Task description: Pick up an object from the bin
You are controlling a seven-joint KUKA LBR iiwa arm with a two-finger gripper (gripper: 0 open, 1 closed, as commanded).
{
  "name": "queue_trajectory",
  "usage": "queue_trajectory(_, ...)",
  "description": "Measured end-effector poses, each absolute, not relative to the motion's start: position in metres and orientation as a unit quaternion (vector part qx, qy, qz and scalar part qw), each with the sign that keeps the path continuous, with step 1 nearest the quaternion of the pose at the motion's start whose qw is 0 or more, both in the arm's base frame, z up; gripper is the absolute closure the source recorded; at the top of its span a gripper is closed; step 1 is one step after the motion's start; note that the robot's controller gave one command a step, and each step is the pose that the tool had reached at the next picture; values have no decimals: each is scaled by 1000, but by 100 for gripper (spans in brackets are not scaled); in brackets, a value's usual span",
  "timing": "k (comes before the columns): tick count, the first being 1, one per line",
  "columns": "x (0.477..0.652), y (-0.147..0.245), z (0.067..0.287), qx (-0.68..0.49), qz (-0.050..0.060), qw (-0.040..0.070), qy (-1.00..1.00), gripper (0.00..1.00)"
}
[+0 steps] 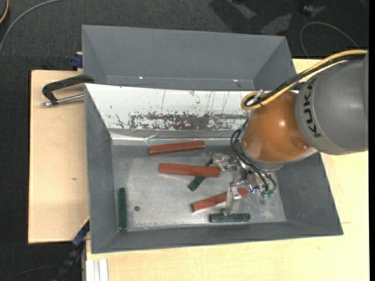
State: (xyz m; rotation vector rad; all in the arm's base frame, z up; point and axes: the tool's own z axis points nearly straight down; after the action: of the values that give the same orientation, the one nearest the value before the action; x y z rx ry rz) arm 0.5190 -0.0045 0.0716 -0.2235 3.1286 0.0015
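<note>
A long red-brown bar (176, 148) lies near the back wall of the bin (96, 157). A second red-brown bar (188, 170) lies slanted in front of it, with a short dark green piece (195, 183) touching its underside. A left green bar (122, 208) lies along the left wall, and a front green bar (229, 217) along the front.

We see our grey arm (337, 113) enter from 3 o'clock; the orange wrist cover (272, 133) sits at its 8 o'clock end, and below that the pincer (236, 191) points down toward 7 o'clock, wires (265, 187) bunched around it.
</note>
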Motion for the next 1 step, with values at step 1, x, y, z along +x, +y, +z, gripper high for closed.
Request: queue_trajectory(1, 522, -4, 74, -71, 0, 9, 997, 100)
